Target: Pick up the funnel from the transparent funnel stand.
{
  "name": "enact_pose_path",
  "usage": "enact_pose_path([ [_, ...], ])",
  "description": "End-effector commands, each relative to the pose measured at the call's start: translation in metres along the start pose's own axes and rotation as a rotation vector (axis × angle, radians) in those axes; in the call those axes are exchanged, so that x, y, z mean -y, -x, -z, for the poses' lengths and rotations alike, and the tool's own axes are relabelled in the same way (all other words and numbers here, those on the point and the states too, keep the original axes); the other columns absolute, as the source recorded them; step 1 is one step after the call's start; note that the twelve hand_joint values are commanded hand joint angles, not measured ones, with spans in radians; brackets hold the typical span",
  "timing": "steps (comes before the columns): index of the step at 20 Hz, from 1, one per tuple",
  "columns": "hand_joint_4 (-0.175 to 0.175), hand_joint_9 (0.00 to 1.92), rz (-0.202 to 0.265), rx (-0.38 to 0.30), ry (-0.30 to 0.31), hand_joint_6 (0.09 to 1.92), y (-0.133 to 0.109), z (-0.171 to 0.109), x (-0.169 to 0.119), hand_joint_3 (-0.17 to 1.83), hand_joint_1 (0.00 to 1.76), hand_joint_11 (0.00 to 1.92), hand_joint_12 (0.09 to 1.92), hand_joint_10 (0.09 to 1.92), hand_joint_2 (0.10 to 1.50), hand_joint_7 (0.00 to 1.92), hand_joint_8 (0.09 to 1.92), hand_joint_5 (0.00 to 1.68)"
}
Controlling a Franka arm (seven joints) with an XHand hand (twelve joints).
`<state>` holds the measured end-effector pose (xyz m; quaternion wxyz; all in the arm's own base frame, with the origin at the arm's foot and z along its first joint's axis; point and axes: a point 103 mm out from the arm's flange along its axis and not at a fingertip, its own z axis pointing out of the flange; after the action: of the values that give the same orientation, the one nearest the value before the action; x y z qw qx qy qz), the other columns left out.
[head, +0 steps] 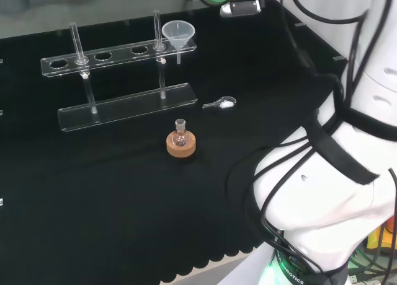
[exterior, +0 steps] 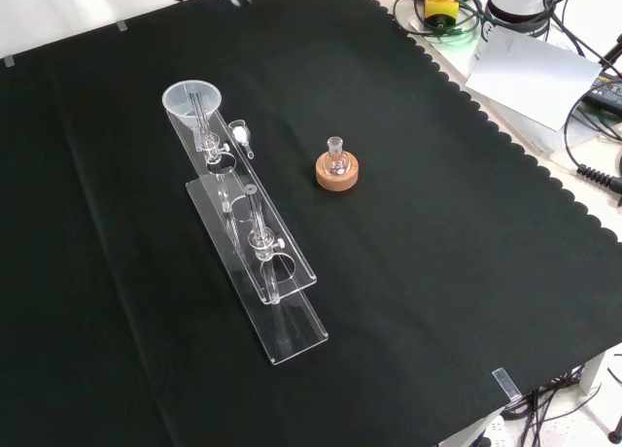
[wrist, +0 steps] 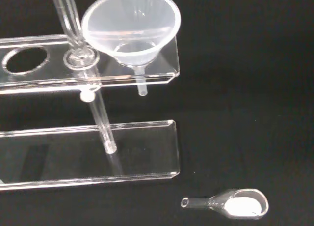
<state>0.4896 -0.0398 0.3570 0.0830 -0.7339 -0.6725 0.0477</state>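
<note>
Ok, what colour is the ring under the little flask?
Light brown, like cork; the front view shows it best.

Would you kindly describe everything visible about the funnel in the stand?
The funnel is translucent plastic, a wide cone narrowing to a short stem. It sits upright in the end hole of the transparent funnel stand, its stem poking below the upper shelf, beside a post. Nothing else touches it; it looks empty.

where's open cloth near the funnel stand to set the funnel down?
Open cloth: the wide stretch nearer the head camera than the cork-ring flask, and right of it in the front view. Crowded: between the funnel stand, the small scoop of white powder and the flask. The funnel sits in the stand's end hole.
</note>
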Motion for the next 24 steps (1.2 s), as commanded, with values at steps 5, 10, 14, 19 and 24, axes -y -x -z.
enact_pose_path([
  [5, -0.004, 0.2, 0.036, 0.02, -0.114, 0.09, -0.01, -0.025, -0.052, 0.22, 0.29, 0.0, 1.35, 0.63, 1.14, 0.03, 0.5, 0.23],
  [10, -0.007, 0.21, 0.038, 0.034, -0.176, 0.09, -0.019, -0.033, -0.065, 0.2, 0.43, 0.01, 1.46, 0.68, 1.02, 0.0, 0.52, 0.19],
  [14, -0.011, 0.21, 0.033, 0.042, -0.209, 0.09, -0.021, -0.037, -0.073, 0.2, 0.49, 0.05, 1.5, 0.69, 0.97, 0.0, 0.53, 0.17],
  [19, -0.03, 0.16, 0.047, 0.049, -0.271, 0.09, -0.02, -0.042, -0.079, 0.22, 0.52, 0.12, 1.53, 0.74, 0.89, 0.0, 0.41, 0.1],
  [24, -0.043, 0.13, 0.06, 0.065, -0.302, 0.09, -0.023, -0.045, -0.08, 0.24, 0.54, 0.22, 1.54, 0.79, 0.83, 0.0, 0.34, 0.04],
])
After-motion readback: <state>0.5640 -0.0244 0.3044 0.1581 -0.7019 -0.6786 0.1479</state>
